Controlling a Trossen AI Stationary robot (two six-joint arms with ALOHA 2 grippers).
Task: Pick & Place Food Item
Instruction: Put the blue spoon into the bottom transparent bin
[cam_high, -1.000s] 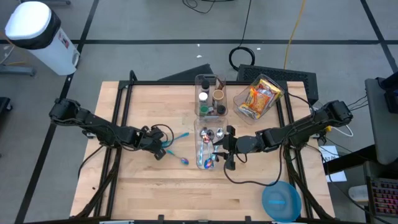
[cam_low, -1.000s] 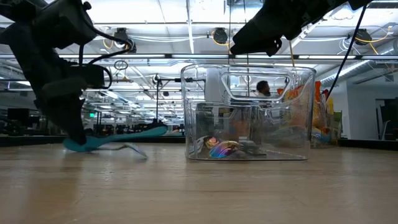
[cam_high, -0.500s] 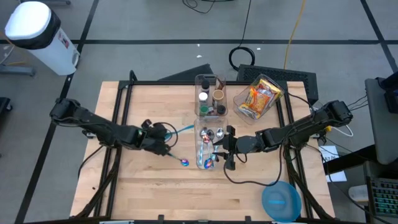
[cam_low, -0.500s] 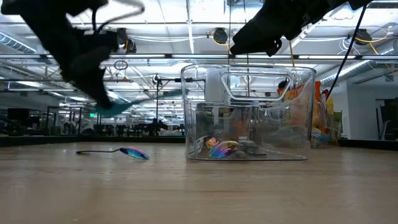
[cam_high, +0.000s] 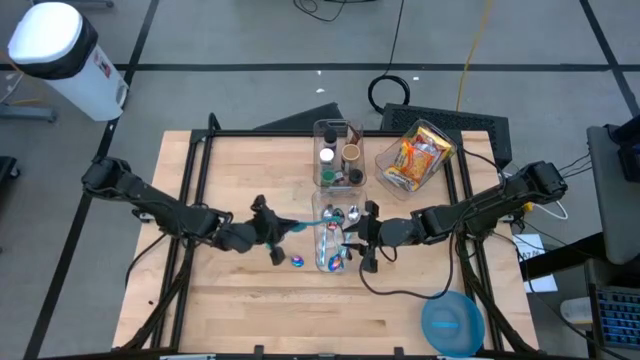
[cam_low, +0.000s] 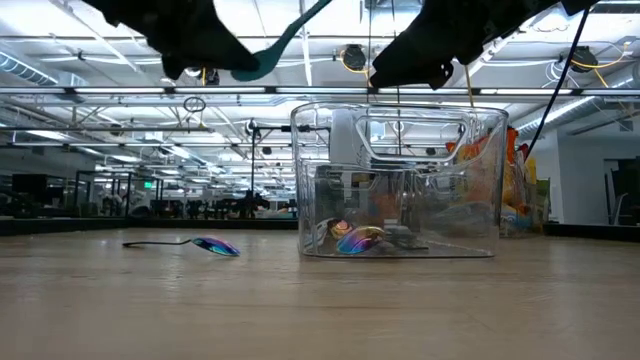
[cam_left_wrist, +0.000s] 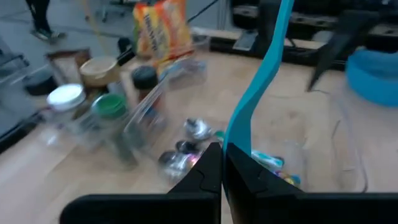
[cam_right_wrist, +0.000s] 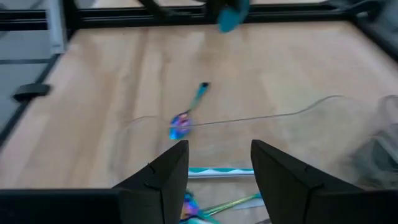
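Items I count on the wooden table (cam_high: 240, 300):
- clear bin (cam_high: 333, 232) at centre, utensils inside
- second clear bin (cam_high: 338, 155) behind it, small jars inside
- tipped clear container (cam_high: 414, 155) with snack packets, back right
- iridescent spoon (cam_high: 297, 262), just left of the centre bin
- blue bowl (cam_high: 452, 325), front right corner

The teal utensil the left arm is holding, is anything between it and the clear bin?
Nothing visible does. The left end effector holds the teal utensil raised beside the clear bin, whose top is open.
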